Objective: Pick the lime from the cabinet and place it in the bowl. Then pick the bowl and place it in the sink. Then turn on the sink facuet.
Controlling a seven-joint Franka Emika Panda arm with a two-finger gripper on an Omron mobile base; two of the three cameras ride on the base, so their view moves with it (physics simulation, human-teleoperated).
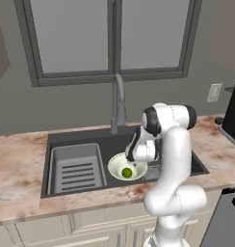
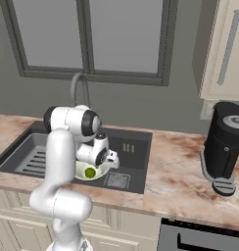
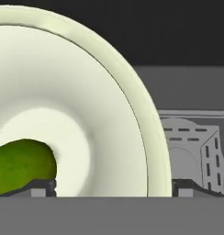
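One pale greenish-white round bowl (image 1: 120, 165) sits in the dark grey rectangular sink (image 1: 76, 137), holding one small bright green lime (image 1: 126, 172).
Gripper (image 3: 113, 187) fingers spread astride the bowl's smooth rim, clamping nothing.

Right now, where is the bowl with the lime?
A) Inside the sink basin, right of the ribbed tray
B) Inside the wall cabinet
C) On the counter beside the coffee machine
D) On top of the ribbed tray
A: the bowl, with the lime in it, sits in the dark sink, right of the ribbed tray.
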